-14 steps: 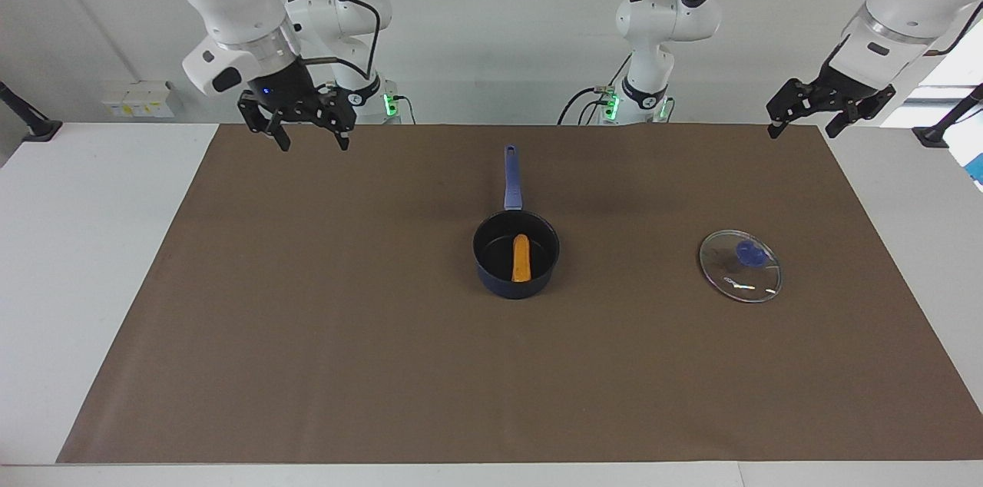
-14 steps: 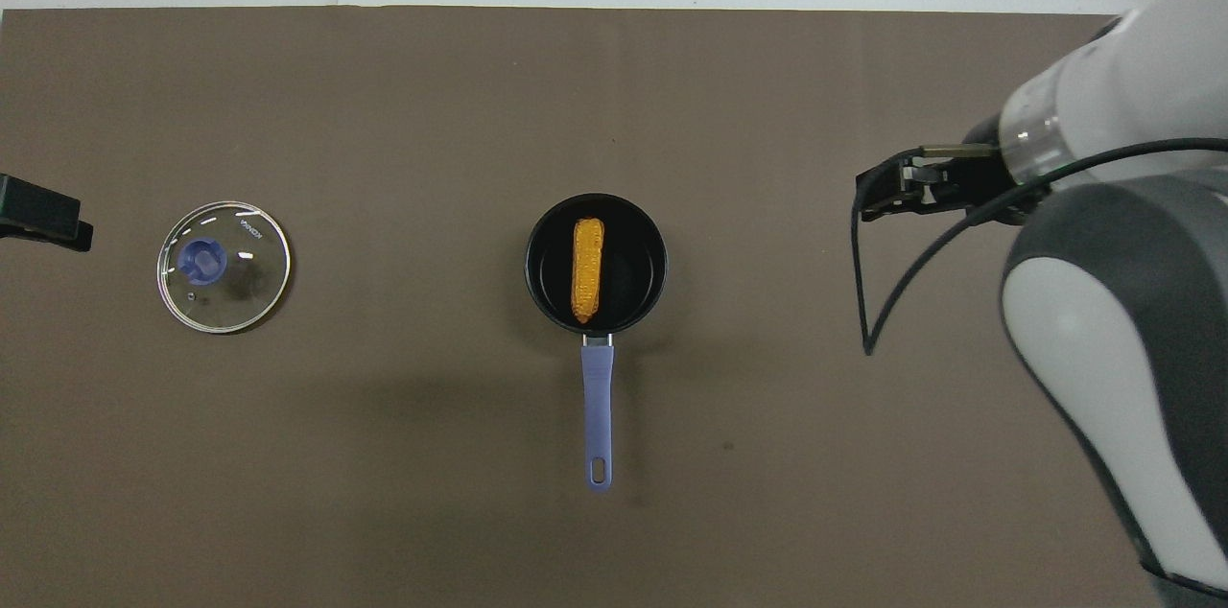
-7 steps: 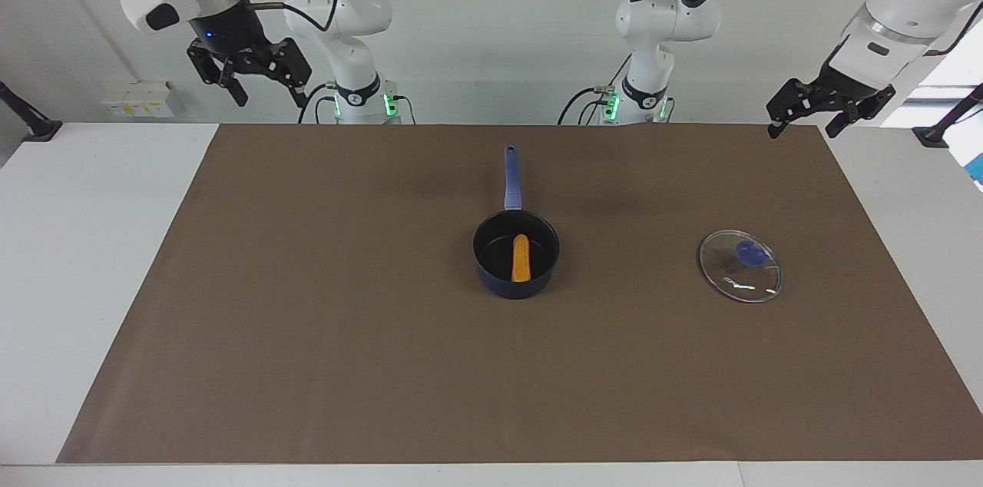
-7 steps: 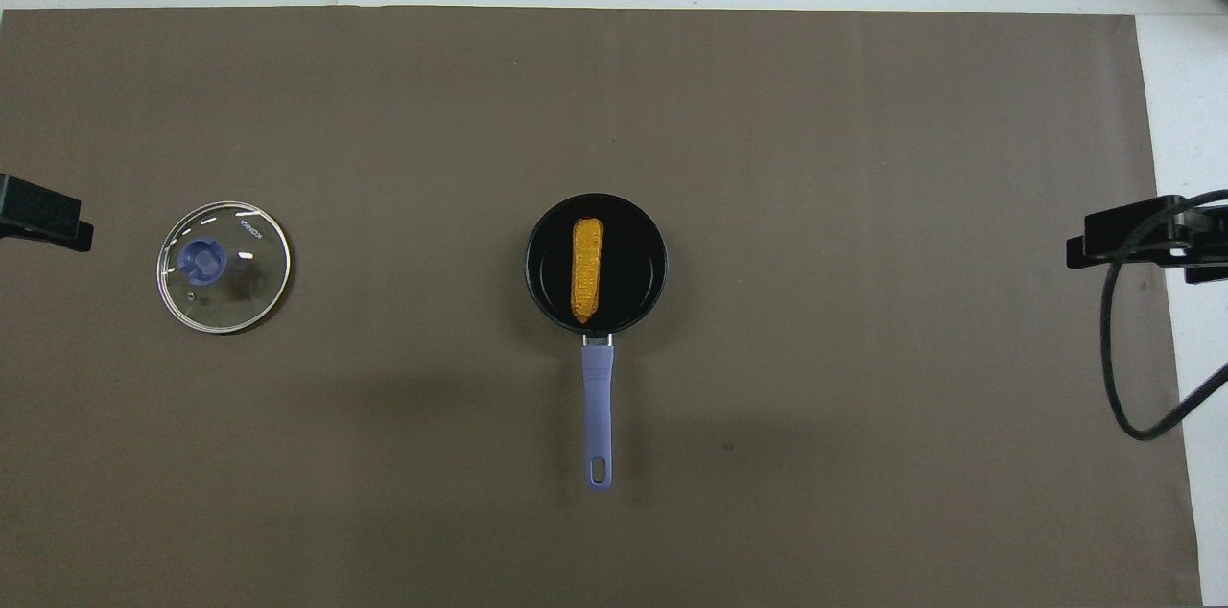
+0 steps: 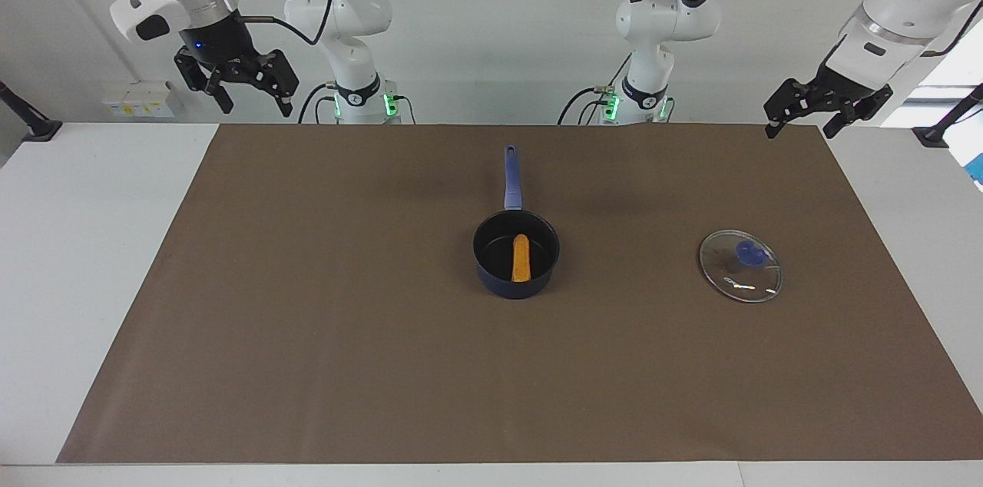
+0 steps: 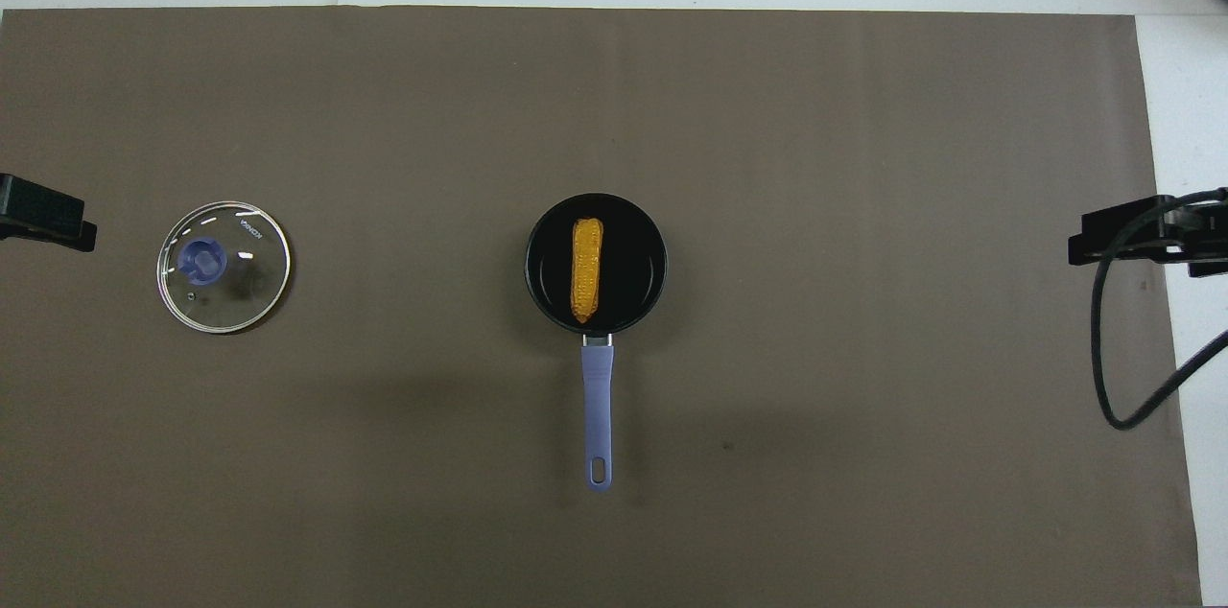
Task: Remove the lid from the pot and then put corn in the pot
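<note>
1. Inside the pot (image 5: 515, 255), mid-mat, the corn (image 5: 521, 257) lies flat along the line of the pot's handle.
2. Well apart from the pot, toward the left arm's end, the lid (image 5: 740, 266) rests knob-up on the mat (image 5: 307, 333).
3. High over the mat's side edges, well clear of the pot, the right gripper (image 5: 247, 93) and left gripper (image 5: 799, 117) hang spread and empty.
4. Both steps look done; I judge little risk unless an arm dips again and knocks the pot.

Clear glossy glass lid (image 5: 740, 266), matt dark pot (image 5: 515, 252), bumpy corn (image 5: 521, 257), matt brown mat (image 5: 307, 318).
</note>
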Controlling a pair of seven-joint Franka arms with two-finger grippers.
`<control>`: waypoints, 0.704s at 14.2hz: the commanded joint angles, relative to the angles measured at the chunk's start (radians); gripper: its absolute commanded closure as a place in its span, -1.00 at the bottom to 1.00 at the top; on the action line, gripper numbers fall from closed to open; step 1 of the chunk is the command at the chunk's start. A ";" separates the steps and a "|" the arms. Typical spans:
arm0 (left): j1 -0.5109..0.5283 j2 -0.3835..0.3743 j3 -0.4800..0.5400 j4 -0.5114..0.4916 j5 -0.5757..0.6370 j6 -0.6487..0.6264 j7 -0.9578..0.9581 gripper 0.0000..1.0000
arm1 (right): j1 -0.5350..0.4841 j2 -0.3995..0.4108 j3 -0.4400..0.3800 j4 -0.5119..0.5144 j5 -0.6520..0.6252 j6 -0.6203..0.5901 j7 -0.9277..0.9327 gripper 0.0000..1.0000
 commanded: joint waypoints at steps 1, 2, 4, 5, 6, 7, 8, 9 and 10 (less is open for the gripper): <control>0.008 -0.014 -0.014 -0.014 0.001 -0.010 0.007 -1.00 | -0.023 -0.019 0.009 -0.013 -0.012 -0.007 -0.065 -1.00; 0.005 -0.023 -0.015 -0.026 0.001 -0.014 0.009 -1.00 | -0.023 -0.019 0.008 -0.013 -0.023 -0.008 -0.065 -1.00; 0.011 -0.046 -0.014 -0.066 0.001 0.002 0.013 -1.00 | -0.025 -0.021 0.009 -0.014 -0.043 -0.004 -0.071 -1.00; 0.011 -0.047 -0.015 -0.064 0.001 0.000 0.010 -1.00 | -0.025 -0.022 0.007 -0.016 -0.037 -0.007 -0.072 -1.00; 0.010 -0.045 -0.014 -0.063 0.001 0.003 0.004 -1.00 | -0.025 -0.022 0.007 -0.016 -0.037 -0.007 -0.069 -1.00; 0.009 -0.047 -0.015 -0.063 0.001 0.003 0.002 -1.00 | -0.023 -0.024 0.008 -0.018 -0.034 -0.005 -0.069 -1.00; 0.008 -0.045 -0.015 -0.061 0.001 0.003 0.002 -1.00 | -0.023 -0.024 0.008 -0.018 -0.032 -0.005 -0.074 -1.00; 0.009 -0.045 -0.015 -0.061 -0.001 0.003 0.004 -1.00 | -0.025 -0.025 0.008 -0.018 -0.031 -0.010 -0.075 -1.00; 0.008 -0.047 -0.015 -0.064 -0.002 0.003 0.002 -1.00 | -0.025 -0.028 0.008 -0.021 -0.031 -0.013 -0.075 -1.00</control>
